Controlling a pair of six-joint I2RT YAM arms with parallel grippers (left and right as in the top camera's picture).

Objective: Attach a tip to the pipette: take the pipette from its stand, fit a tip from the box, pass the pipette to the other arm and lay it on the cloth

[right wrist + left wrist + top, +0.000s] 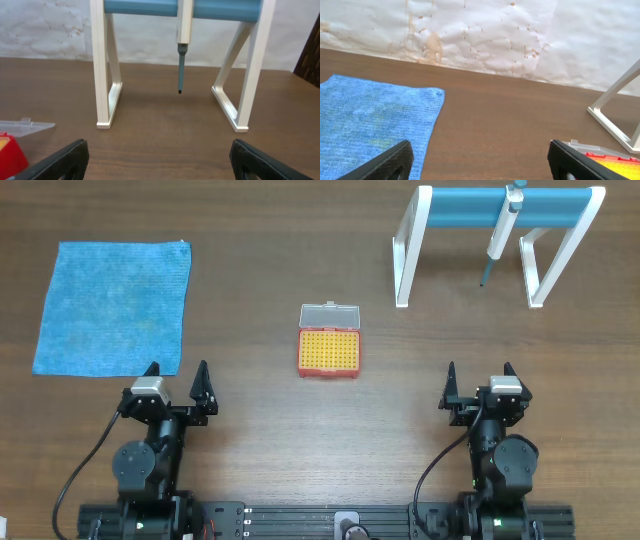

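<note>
Pipette (pixel 498 241): it hangs from the blue bar of the stand (pixel 470 208), near the far right corner of the desk (pixel 260 260). Its thin end points down at the desk. It has no tip on it yet.
Tip box (pixel 329 352): it sits near the middle of the desk. The lid is open and lies flat toward the far edge. You can see the yellow tray of tips inside.
Cloth (pixel 113 308): it lies flat near the far left corner, well apart from the box.
Step now: I think you are at the very start. Your first job is to take the pipette off the stand.
How to do it well: use the right arm, since the stand is right in front of it. Come in between the two white legs and do not bump them. Put one finger on each side of the pipette's body, below the bar. Close softly, then lift it off the bar before you pull back. Keep it straight up and down so the thin end is ready for a tip.
Right gripper (pixel 480 368): it is held up above the desk near the near edge and faces the stand. Its jaws are wide open and hold nothing.
Left gripper (pixel 178 367): it is held up above the desk near the near edge, just this side of the cloth. Its jaws are wide open too, and hold nothing.
</note>
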